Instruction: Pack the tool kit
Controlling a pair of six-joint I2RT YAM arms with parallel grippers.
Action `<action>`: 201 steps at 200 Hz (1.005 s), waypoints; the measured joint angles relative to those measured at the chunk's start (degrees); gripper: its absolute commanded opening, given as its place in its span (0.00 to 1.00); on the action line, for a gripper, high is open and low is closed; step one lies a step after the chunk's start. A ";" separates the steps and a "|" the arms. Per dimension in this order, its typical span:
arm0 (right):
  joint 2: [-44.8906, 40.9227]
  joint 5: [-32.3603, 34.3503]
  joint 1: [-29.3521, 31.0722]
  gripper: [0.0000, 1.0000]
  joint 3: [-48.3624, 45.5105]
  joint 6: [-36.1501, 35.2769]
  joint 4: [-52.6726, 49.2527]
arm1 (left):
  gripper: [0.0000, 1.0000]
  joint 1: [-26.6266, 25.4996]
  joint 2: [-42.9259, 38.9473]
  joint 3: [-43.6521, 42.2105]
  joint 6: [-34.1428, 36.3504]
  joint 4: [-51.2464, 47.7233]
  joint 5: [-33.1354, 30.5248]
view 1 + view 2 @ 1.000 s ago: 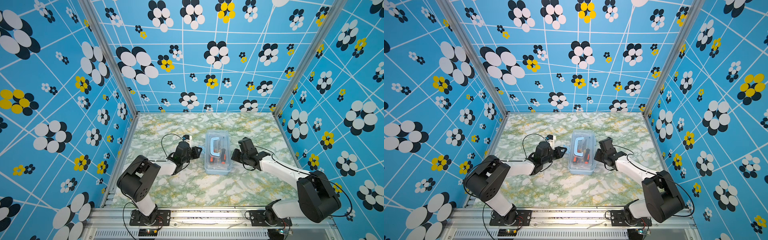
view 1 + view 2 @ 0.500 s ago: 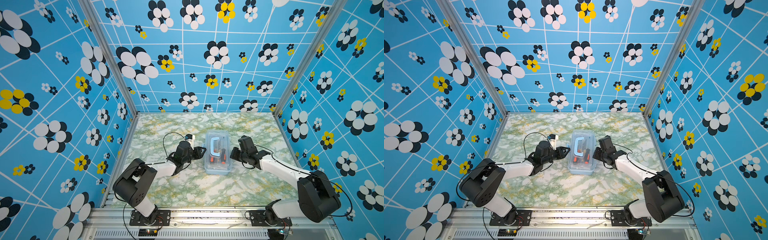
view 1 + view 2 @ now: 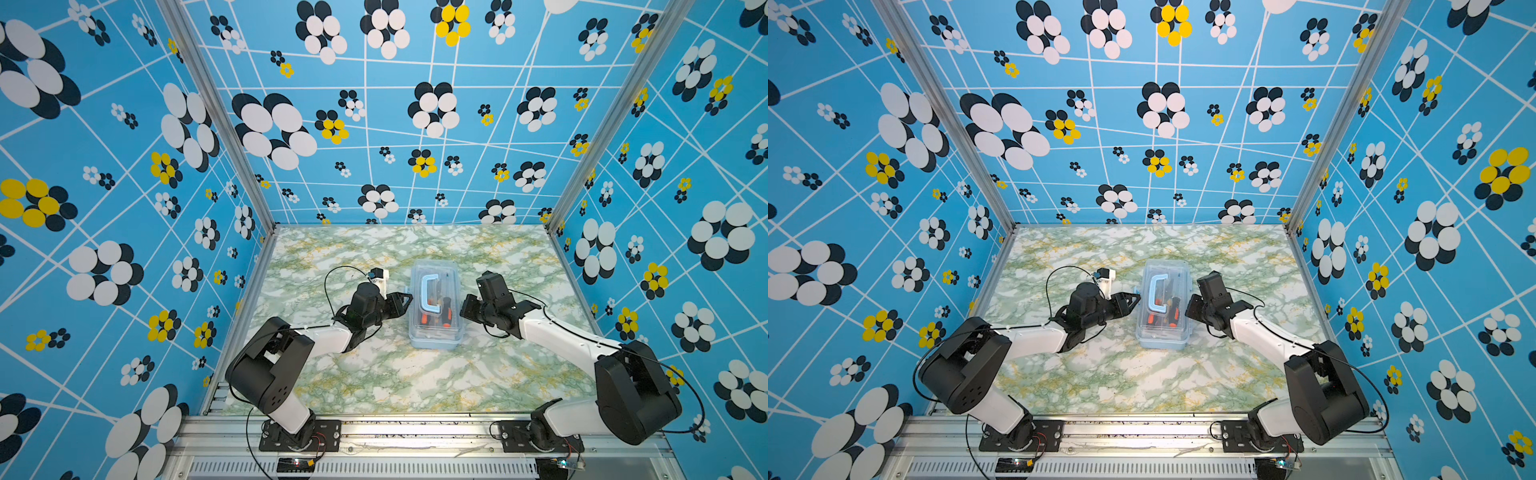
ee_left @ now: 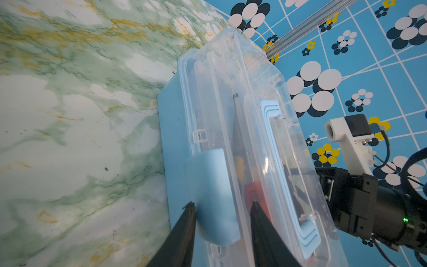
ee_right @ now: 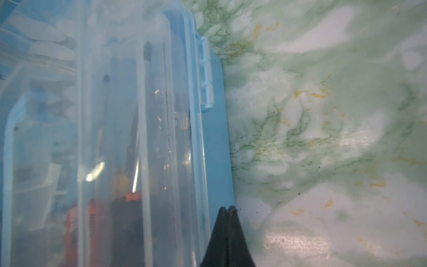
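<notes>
1. L jaws are standing spread, straddling the light-blue latch (image 4: 209, 196) on one long side of the box. One tip is sitting on the desk side of the latch, the other over the lid edge. They're pinching nothing, as far as the left wrist view shows.
2. R jaws are pressed together and empty. Their tip is sitting low against the opposite long wall, the side carrying the hinge (image 5: 207, 74). It looks like contact, but can't tell for sure.
3. Tool kit box (image 3: 436, 332) is sitting flat mid-desk, between the two arms in both top views. Its lid is lying down, w/ the blue handle (image 3: 1151, 293) folded flat on top.
4. Orange-black screwdrivers (image 3: 447, 306) are showing through the clear lid. Something yellow is lying beside them in the left wrist view, prob. the pliers. Wrenches: can't make out.
5. No tools are lying loose on the desk (image 3: 374, 374).
6. Progress, as a judgement: tools are in and the lid is down, so packing is looking nearly done.
7. What's remaining: the latch is sticking out from the wall, not snapped. It's needing a press, w/ the R jaws bracing the far side.
</notes>
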 measured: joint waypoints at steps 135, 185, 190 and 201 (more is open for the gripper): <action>1.79 -0.52 -0.02 0.00 1.31 -0.04 0.44 | 0.35 2.67 5.84 -0.15 -5.81 10.21 4.94; 2.58 -0.63 -0.02 0.00 2.19 -0.20 0.44 | 0.37 3.06 7.26 0.52 -5.75 11.10 5.60; 2.62 -0.63 -0.02 0.00 2.21 -0.20 0.42 | 0.37 3.10 7.32 0.66 -5.75 11.13 5.62; 2.67 -0.63 -0.02 0.00 2.27 -0.20 0.42 | 0.36 3.15 7.50 0.70 -5.75 11.23 5.64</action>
